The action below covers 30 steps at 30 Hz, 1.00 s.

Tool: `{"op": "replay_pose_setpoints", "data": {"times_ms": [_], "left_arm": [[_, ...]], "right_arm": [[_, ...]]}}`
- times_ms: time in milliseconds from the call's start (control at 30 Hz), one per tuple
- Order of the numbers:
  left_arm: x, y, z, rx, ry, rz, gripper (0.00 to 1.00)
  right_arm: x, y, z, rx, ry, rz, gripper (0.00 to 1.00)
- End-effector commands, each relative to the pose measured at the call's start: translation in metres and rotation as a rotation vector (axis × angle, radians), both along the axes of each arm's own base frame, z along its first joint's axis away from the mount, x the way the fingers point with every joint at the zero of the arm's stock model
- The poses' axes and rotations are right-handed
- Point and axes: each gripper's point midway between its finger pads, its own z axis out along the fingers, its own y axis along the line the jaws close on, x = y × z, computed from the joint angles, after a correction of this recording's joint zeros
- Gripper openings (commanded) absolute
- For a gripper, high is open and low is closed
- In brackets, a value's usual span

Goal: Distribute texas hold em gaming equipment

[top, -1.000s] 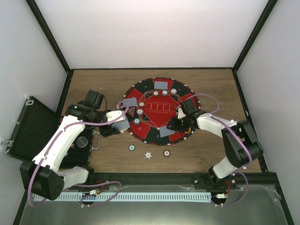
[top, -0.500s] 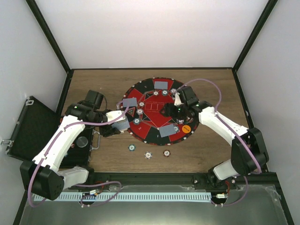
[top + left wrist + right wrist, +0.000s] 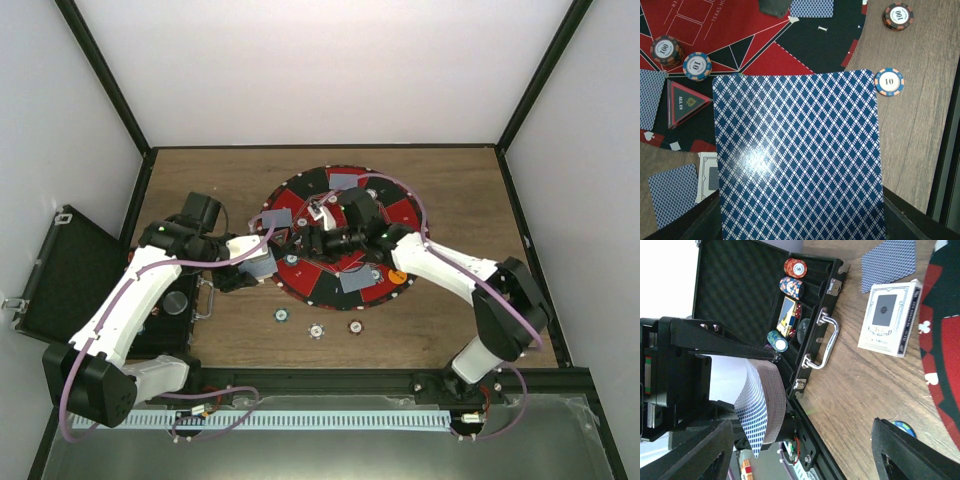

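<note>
My left gripper [image 3: 252,266] is shut on a bowed deck of blue-backed playing cards [image 3: 797,155], held just off the left rim of the round red-and-black poker mat [image 3: 395,215]. My right gripper [image 3: 303,241] stands open and empty over the mat's left half, facing the deck [image 3: 762,405]. Single cards lie on the mat at the far side [image 3: 344,181], the left [image 3: 277,217] and the near side [image 3: 355,280]. An orange marker disc [image 3: 397,276] rests on the mat's right rim. Three poker chips [image 3: 316,330] lie on the wood in front of the mat.
An open black case [image 3: 60,280] at the left holds chip stacks [image 3: 791,286], and its handle [image 3: 821,340] faces the mat. A white card box [image 3: 890,317] and a loose card [image 3: 888,262] lie on the wood beside it. An "all in" triangle [image 3: 687,100] sits on the mat.
My right arm has swung from the mat's right rim to its left half, its jaws opening. The orange disc now lies uncovered on the right rim. The left arm has not moved.
</note>
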Motion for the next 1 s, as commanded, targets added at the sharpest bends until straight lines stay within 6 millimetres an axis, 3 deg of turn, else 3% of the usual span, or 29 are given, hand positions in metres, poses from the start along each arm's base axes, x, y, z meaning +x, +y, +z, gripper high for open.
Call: {"op": "replay_pose_setpoints", "data": {"times_ms": [0,567,767,967], "left_arm": [[0.005,-0.008,0.012,-0.042,-0.029,-0.018,0.04],[0.008,-0.01,0.012,-0.047,-0.03,-0.018,0.04],[0.007,-0.01,0.015,-0.049,-0.038,-0.021,0.04],[0.006,-0.01,0.019,-0.053,-0.046,-0.023,0.04]], "right_arm": [[-0.008,0.024,0.026,0.115,-0.001,0.084,0.77],[-0.017,0.079,0.003,0.121,0.058,0.194,0.75],[-0.014,0.076,-0.02,0.086,0.088,0.176,0.66],[-0.008,0.056,-0.042,0.06,0.12,0.137,0.6]]}}
